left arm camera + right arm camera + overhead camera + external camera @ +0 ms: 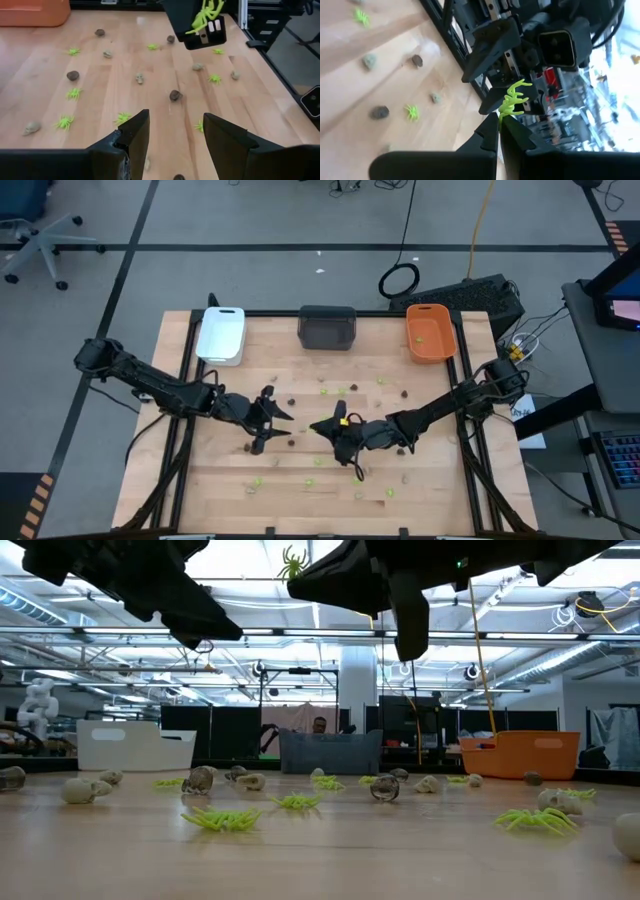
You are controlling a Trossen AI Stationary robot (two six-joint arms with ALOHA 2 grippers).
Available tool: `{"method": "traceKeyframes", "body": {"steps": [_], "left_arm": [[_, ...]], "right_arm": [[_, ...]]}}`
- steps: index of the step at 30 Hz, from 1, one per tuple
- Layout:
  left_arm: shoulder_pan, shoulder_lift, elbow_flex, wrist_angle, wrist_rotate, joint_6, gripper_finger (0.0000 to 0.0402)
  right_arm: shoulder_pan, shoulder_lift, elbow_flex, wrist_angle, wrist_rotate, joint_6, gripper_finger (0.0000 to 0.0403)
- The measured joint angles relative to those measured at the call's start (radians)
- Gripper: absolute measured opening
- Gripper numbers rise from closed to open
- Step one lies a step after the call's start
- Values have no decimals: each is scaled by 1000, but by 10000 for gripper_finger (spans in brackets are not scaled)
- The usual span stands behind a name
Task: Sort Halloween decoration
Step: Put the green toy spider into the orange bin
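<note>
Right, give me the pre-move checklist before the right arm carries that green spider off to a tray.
1. Right gripper shut on the green spider: ok.
2. Spider lifted clear of the table: ok, it hangs above it in the low view.
3. Left gripper open and empty: ok.
4. Left gripper apart from the right one: ok, though they face each other closely.
5. Orange tray reachable at the far edge: ok.
6. Which tray takes green pieces: cannot tell.

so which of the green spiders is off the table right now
The green spider pinched in the shut right gripper, held up in the air; one other lies in the orange tray, and the rest lie on the table.
</note>
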Motion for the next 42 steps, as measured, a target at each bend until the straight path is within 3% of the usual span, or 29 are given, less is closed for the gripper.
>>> {"method": "traceKeyframes", "body": {"steps": [6,13,21,33,42], "left_arm": [[0,0,0,0,-2,0,187],[0,0,0,0,-3,0,187],[0,0,0,6,-10,0,187],[0,0,0,10,-14,0,187],[0,0,0,9,-14,0,187]], "right_arm": [[0,0,0,0,0,-6,0],[0,0,0,0,-1,109,0],[0,0,0,0,-4,376,0],[-2,0,0,0,-5,983,0],[-3,1,0,0,-5,1239,0]]}}
